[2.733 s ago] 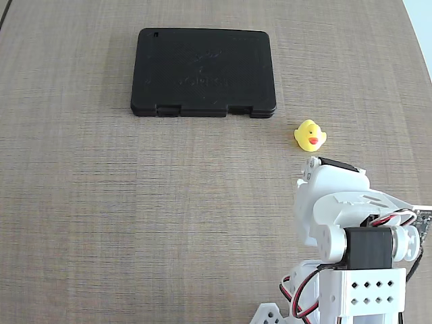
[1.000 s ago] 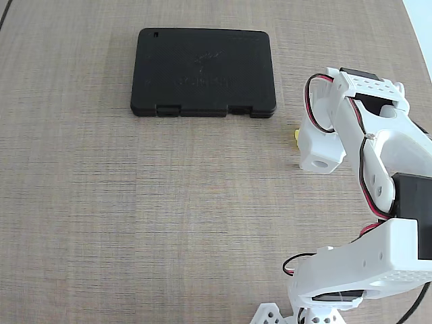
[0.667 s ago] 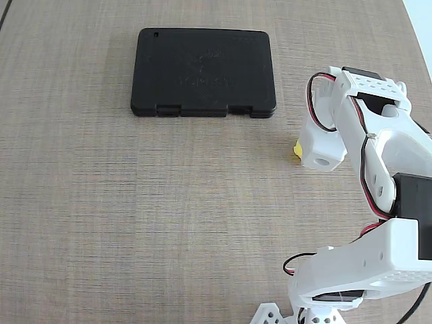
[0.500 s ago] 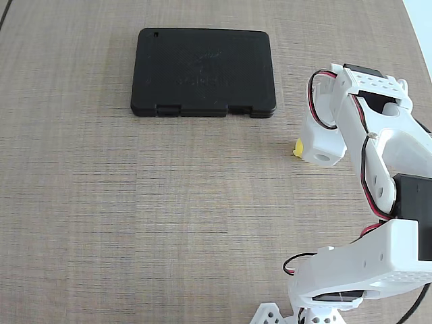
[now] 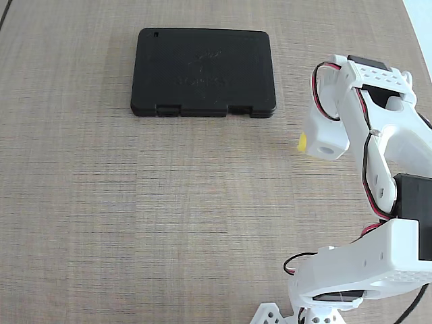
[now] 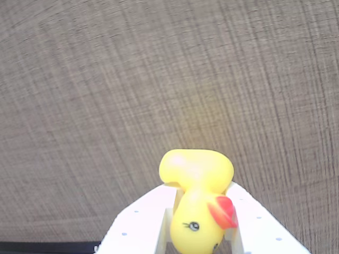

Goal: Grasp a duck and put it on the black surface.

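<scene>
The tiny yellow duck (image 6: pixel 197 180) with a red-orange beak sits between my two white fingers (image 6: pixel 143 225) in the wrist view, head toward the camera. My gripper (image 6: pixel 200 188) is shut on it. In the fixed view only a yellow sliver of the duck (image 5: pixel 302 142) shows at the left of my gripper (image 5: pixel 312 145), which hides the rest. The black surface (image 5: pixel 202 71) is a flat matte slab with clasps along its near edge. It lies at the upper middle of the table, up and to the left of the gripper, and nothing lies on it.
The wood-grain table (image 5: pixel 135 216) fills both views. My white arm with red and black wires (image 5: pixel 378 202) takes up the right side of the fixed view. A thin dark strip (image 6: pixel 47 247) shows at the bottom left of the wrist view.
</scene>
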